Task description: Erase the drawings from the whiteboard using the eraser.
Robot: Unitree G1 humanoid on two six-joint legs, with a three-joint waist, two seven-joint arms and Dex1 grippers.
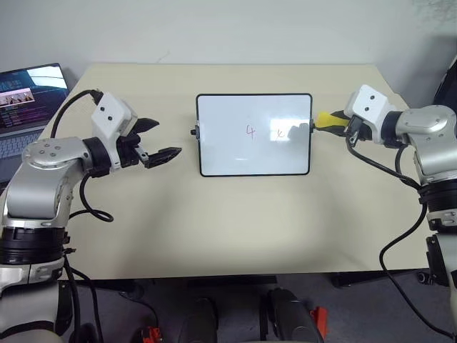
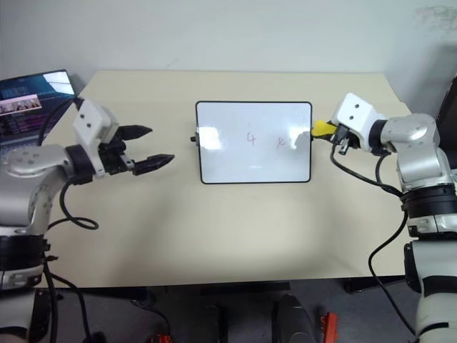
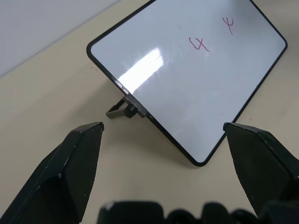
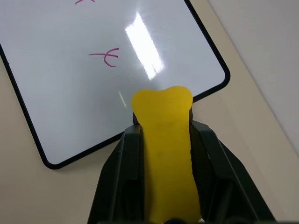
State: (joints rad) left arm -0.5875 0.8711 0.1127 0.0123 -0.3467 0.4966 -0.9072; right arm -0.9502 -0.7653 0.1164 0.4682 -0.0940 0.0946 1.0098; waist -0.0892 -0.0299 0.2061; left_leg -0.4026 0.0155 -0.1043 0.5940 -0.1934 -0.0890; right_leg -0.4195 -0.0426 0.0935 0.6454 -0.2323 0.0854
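I am holding my left gripper (image 1: 158,141) just off the whiteboard's left edge, its two black fingers spread wide and carrying nothing. Across from it, my right gripper (image 4: 163,140) is pinching the yellow eraser (image 4: 166,154) tight between its fingers, with the rounded end of the block sticking out past the tips. That end is hovering at the board's right edge, beside the small black knob there; I cannot tell whether it is touching the frame.

Between the two arms, the whiteboard (image 1: 235,153) is propped up in the middle of the beige table (image 1: 228,229), with a glare patch on its surface. The drawings (image 1: 250,131) are sitting untouched: a red "4"-like figure near the centre and a small squiggle to its right, close to the eraser.

So I am judging the pickup as done and the wiping as not started. Both marks remain to be rubbed away, the nearer squiggle likely first.

Farther off, a laptop (image 1: 28,96) is glowing at the table's far left corner.
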